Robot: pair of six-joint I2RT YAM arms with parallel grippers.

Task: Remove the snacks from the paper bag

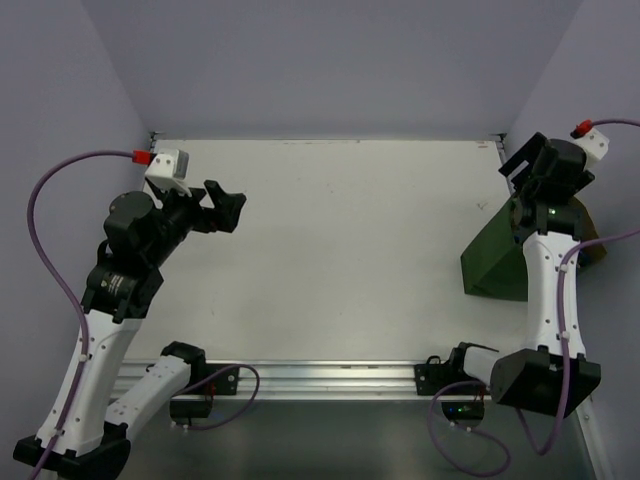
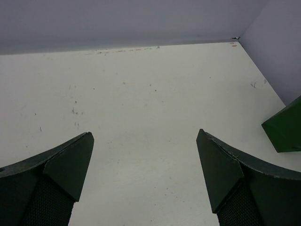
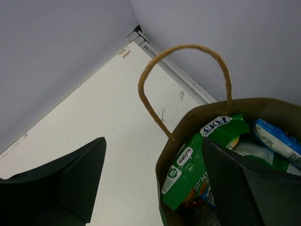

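The right pincer is apart, with one finger over the mouth of the paper bag. The snacks sit just under it. They look light, crinkly and slippery, so pinch a flat edge gently. The left pincer is apart too, above the worktop.

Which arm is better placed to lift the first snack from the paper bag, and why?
Right. The right gripper hangs open at the mouth of the paper bag, above the green snack packet; the left gripper is open over the table, far from the bag.
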